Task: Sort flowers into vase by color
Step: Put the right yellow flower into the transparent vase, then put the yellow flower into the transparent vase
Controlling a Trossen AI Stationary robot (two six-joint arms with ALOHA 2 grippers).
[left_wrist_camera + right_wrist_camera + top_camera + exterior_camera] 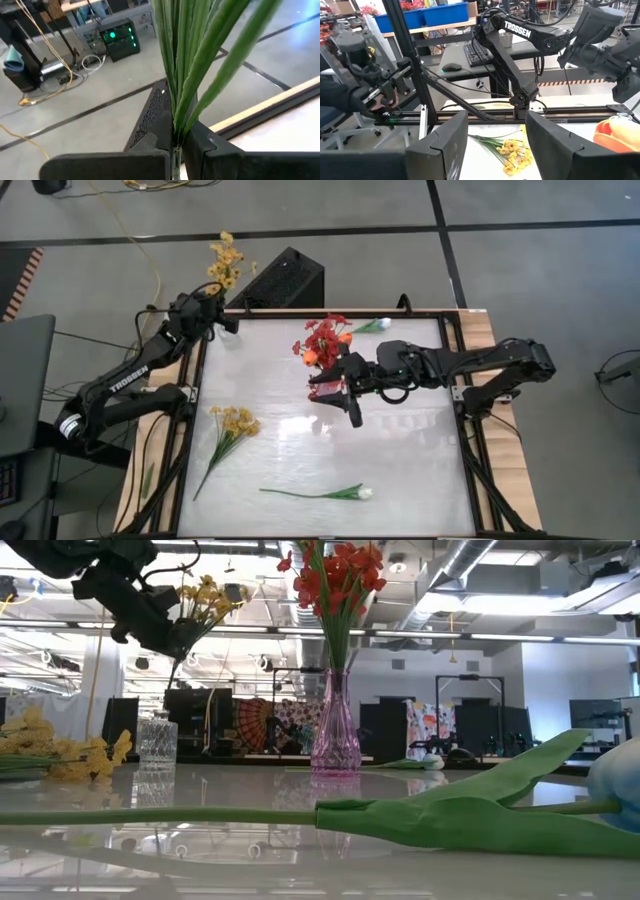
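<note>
Your left gripper (213, 308) hangs over the table's (400, 470) far left corner, its jaws shut on the green stems of a yellow spray (225, 262); the blooms reach out past the far edge, over the floor. In the left wrist view the stems (187, 75) stand pinched between the dark fingers (150, 145). In the low view that gripper (165, 630) is raised above a small clear glass vase (157, 744), which stands near the left edge.

Your right gripper (345, 385) is held above the middle of the table with its jaws wide and nothing between them; the right wrist view shows the two fingers (445, 145) well apart, with yellow blooms on the table beyond them.

The red flowers (322, 340) stand upright in a pink glass vase (336, 730) near the middle of the far edge, just beside the right gripper. An orange bloom (620, 132) sits at the edge of the right wrist view.

A second yellow spray (232, 430) lies flat near the left edge. One white tulip (330, 493) lies along the near edge, bud pointing right. Another white bud (380, 325) lies at the far edge, right of the red flowers.
</note>
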